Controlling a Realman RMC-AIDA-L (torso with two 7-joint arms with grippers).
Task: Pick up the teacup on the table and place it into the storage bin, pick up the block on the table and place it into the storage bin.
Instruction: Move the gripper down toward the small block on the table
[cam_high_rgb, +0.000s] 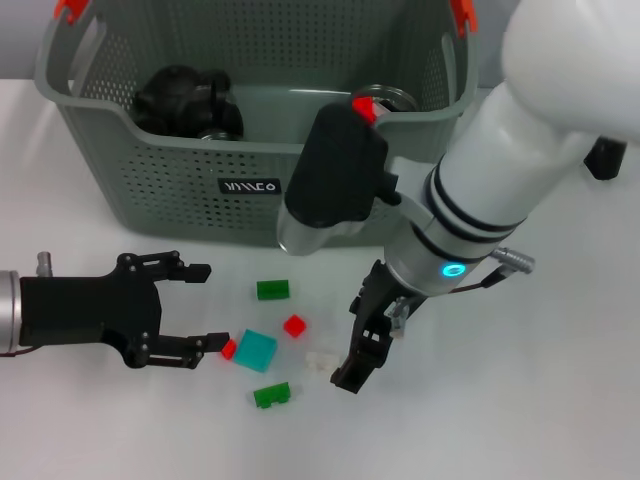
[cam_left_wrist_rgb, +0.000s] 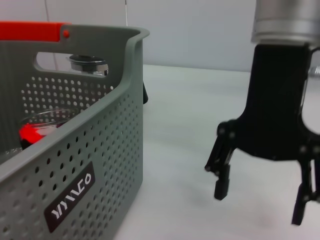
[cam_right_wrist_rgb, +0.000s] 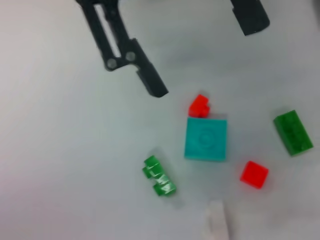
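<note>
The storage bin (cam_high_rgb: 180, 190) sits on the white worktop (cam_high_rgb: 540, 400) at about 12 o'clock in the head view. It is grey-green with many small holes and orange clips (cam_high_rgb: 68, 8) on its handles. A small black label (cam_high_rgb: 249, 187) on its front has white letters, but they are too odd to read for sure. Inside the bin lie a black lumpy thing (cam_high_rgb: 188, 100) and something with a red bit and a shiny rim (cam_high_rgb: 385, 100); it is hard to tell what they are.

Small blocks lie close together on the worktop below the bin: a green block (cam_high_rgb: 272, 290), a red block (cam_high_rgb: 295, 326), a teal flat block (cam_high_rgb: 257, 350), a tiny red block (cam_high_rgb: 229, 349), a knobbly green block (cam_high_rgb: 271, 395) and a pale block (cam_high_rgb: 321, 361).

The left claw (cam_high_rgb: 205, 305) is at 9 o'clock, spread wide and holding nothing. One fingertip (cam_high_rgb: 213, 342) is just beside the tiny red block.

The right claw (cam_high_rgb: 358, 355) hangs low at about 5 o'clock, its tip near the pale block. It is spread wide.
</note>
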